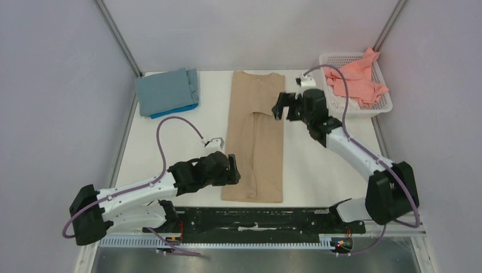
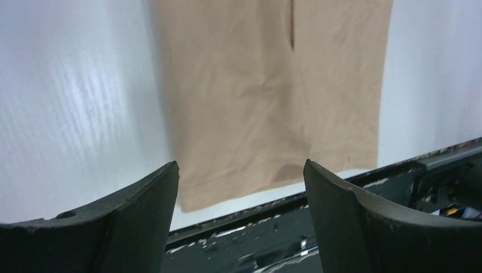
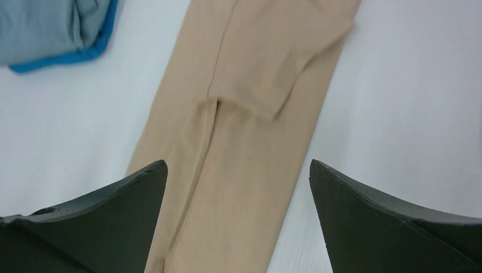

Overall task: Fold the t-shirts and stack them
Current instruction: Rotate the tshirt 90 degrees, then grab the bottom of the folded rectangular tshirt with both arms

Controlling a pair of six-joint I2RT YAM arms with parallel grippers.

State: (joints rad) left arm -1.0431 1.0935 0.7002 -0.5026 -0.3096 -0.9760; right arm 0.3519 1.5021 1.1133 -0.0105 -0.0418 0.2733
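1. At far left on the table (image 1: pixel 318 165), I see the grey-blue shirt (image 1: pixel 165 90) folded on top of the blue shirt (image 1: pixel 181 109).
2. Left gripper (image 1: pixel 235 169) is just beside the tan shirt (image 1: pixel 254 136), at its left edge near the hem, jaws wide, holding nothing.
3. That tan shirt lies mid-table as a long strip, sleeves folded in, collar at the far side.
4. Right gripper (image 1: pixel 278 107) is at its right edge by the sleeve, jaws wide, empty.
5. Pink shirt (image 1: pixel 358 79) is bunched in the basket (image 1: pixel 386 106) at far right.

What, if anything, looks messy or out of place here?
Only the salmon pink shirt: it sits crumpled in the white basket at the far right, spilling over the rim. The beige shirt lies in a neat strip; the grey-blue shirt is folded.
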